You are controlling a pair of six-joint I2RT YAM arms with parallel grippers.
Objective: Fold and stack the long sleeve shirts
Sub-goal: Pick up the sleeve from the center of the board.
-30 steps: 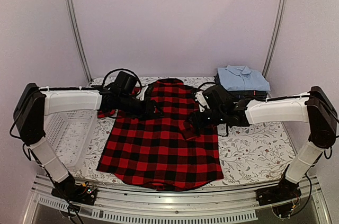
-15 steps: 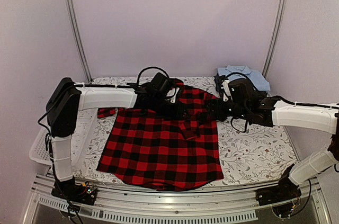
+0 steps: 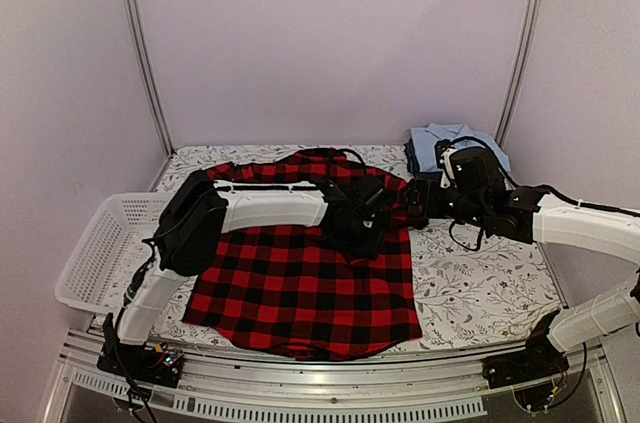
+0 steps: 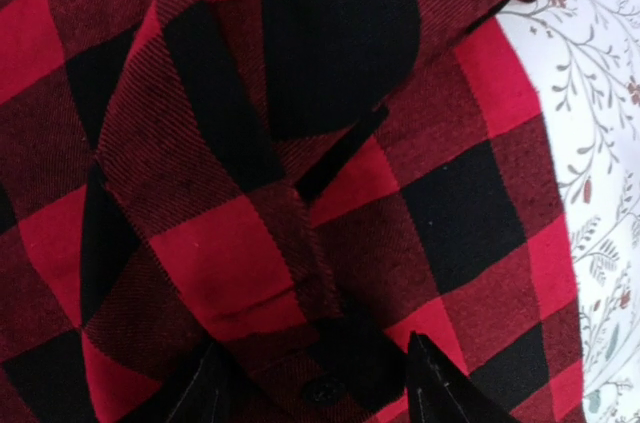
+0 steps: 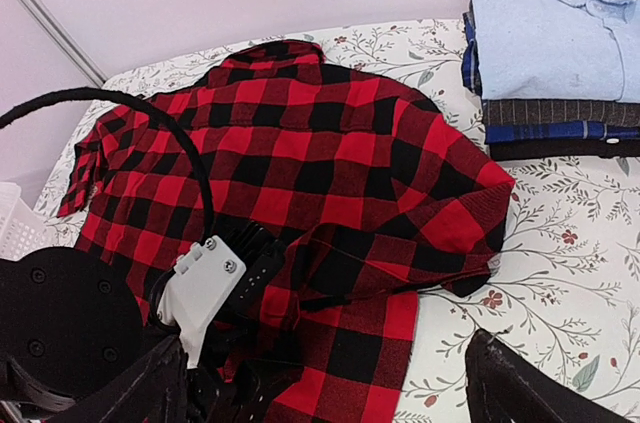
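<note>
Check shirt (image 3: 300,293): lay spread on the floral table (image 3: 480,283), collar toward the far edge, cloth folded over on its right side.
Left gripper (image 4: 318,383): over that fold, jaws part open around the buttoned cuff.
Right gripper (image 5: 330,388): near the shirt's right edge, jaws wide apart, held nothing.
Folded stack (image 5: 545,53): far right corner, light blue shirt on top.
Basket (image 3: 95,253): at the left edge.

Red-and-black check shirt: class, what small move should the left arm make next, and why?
Probably close the left gripper on the cuff: its fingers straddle the buttoned cuff, the sleeve lies folded across the body, and the right gripper hangs open, empty.
</note>
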